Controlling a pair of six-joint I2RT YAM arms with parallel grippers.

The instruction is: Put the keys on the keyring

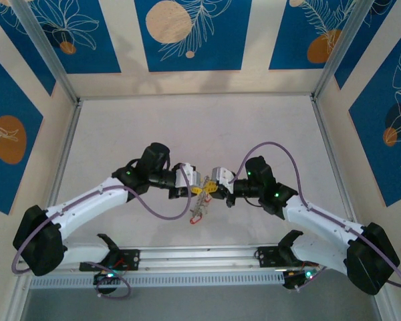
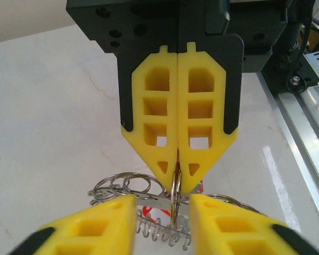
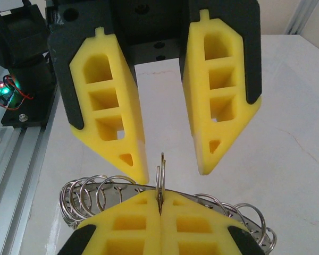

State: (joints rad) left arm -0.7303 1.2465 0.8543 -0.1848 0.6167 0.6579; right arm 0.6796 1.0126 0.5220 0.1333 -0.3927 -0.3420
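**Threading step: R claw (image 2: 178, 176) pinched shut on keyring (image 3: 95, 194), L claw (image 3: 173, 171) open either side of one loop.**
Keyring's held over table (image 1: 187, 120), mid, toward near edge. Keys (image 1: 197, 215) seem to dangle just under it. Next, you'd close L claw w/o twisting the loop. Keys partly hidden behind the pads, so can't tell if they're on the ring.

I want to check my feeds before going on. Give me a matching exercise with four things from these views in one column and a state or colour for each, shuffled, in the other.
Things:
1. left gripper
2. right gripper
3. cable
4. table

States or colours:
A. purple
B. shut on the thin metal ring
C. pale, marbled
D. open

Pairs: 1-D, 2-B, 3-A, 4-C
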